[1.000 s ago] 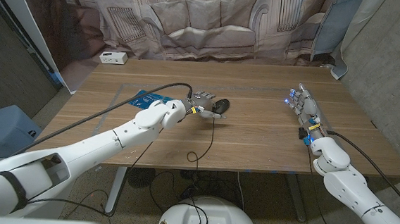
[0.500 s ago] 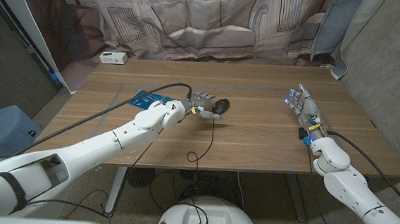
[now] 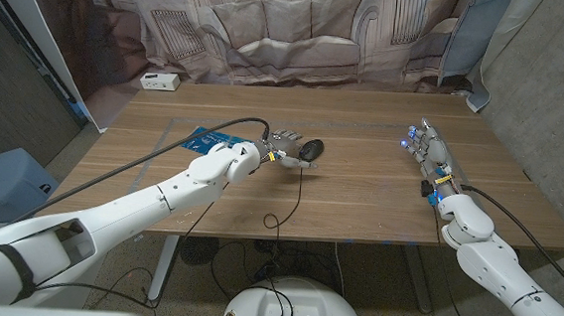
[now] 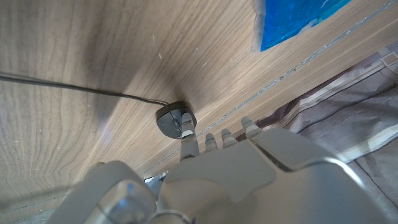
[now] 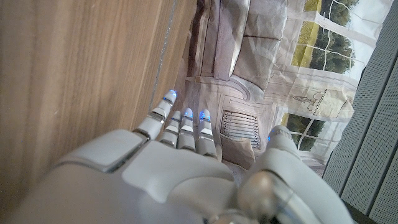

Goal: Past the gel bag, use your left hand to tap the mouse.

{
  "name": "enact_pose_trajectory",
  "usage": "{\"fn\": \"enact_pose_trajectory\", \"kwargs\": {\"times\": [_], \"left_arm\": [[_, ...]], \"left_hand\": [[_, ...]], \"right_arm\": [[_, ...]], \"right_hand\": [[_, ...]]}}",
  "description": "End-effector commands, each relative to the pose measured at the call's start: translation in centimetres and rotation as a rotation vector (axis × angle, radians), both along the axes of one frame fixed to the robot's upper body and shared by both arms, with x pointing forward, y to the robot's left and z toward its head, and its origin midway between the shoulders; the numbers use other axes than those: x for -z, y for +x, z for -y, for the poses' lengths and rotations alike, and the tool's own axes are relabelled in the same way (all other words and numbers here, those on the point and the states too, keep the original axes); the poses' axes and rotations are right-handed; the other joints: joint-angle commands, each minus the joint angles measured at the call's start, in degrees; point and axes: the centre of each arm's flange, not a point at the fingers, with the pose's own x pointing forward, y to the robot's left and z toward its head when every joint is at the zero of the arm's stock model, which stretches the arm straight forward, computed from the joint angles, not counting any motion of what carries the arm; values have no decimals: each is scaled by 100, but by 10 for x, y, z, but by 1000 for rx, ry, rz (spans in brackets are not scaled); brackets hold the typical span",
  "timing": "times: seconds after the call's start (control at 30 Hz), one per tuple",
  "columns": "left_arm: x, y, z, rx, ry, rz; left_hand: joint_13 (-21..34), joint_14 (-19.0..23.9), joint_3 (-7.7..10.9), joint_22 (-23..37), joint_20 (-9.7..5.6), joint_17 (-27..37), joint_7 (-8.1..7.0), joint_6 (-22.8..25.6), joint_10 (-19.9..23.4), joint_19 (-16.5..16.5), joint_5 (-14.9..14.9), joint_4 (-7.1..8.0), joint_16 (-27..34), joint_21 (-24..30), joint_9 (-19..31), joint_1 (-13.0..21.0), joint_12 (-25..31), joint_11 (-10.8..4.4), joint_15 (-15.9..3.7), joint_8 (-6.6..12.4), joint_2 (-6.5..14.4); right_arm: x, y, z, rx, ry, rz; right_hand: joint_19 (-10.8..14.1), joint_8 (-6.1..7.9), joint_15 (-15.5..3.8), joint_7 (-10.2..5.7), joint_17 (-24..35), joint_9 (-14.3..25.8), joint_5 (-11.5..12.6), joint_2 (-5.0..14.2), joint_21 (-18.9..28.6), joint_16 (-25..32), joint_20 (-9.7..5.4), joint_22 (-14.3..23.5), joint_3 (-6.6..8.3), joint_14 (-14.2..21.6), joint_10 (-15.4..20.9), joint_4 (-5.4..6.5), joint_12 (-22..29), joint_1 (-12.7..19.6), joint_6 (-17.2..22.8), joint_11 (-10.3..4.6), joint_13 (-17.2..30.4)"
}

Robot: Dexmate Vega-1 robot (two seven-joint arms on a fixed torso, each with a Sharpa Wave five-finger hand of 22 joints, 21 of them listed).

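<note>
A black mouse (image 3: 310,150) lies near the middle of the wooden table (image 3: 359,193), and its cable (image 3: 298,189) trails toward the front edge. My left hand (image 3: 280,144) reaches in from the left with its fingers stretched out. In the left wrist view one fingertip (image 4: 186,128) touches the mouse (image 4: 173,118). The blue gel bag (image 3: 206,138) lies just left of that hand, partly hidden behind my forearm; it also appears as the gel bag (image 4: 298,18) in the wrist view. My right hand (image 3: 426,149) hovers above the table's right side, fingers extended, holding nothing.
A small white box (image 3: 157,81) sits at the table's back left corner. Thin tape lines (image 3: 364,126) mark a rectangle on the tabletop. A printed curtain (image 3: 301,30) hangs behind the far edge. A black cable (image 3: 153,154) runs along my left arm.
</note>
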Motion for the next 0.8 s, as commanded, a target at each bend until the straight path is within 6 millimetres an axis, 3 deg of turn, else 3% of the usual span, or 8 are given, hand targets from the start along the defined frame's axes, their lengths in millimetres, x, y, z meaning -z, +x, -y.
{"fn": "enact_pose_trajectory", "kwargs": {"times": [0.03,0.8], "left_arm": [[-9,-3,-3,10,-35,40],[-17,-12,-3,26,-63,91]], "left_hand": [[10,-448,-20,6,52,14,-27,37,-221,-361,19,-19,46,21,5,79,53,50,24,-33,-16],[9,-388,-24,2,57,11,-33,30,-175,-302,4,-50,33,24,8,153,53,68,43,-52,5]], "right_arm": [[1,1,1,3,4,0],[2,-1,3,7,7,1]], "right_hand": [[30,4,30,-6,6,34,-14,12,-22,-36,30,21,-5,28,49,-5,-3,-8,37,-8,14],[30,-1,28,-8,7,34,-13,19,-41,-37,31,21,-12,34,50,-9,-7,-11,42,-18,15]]}}
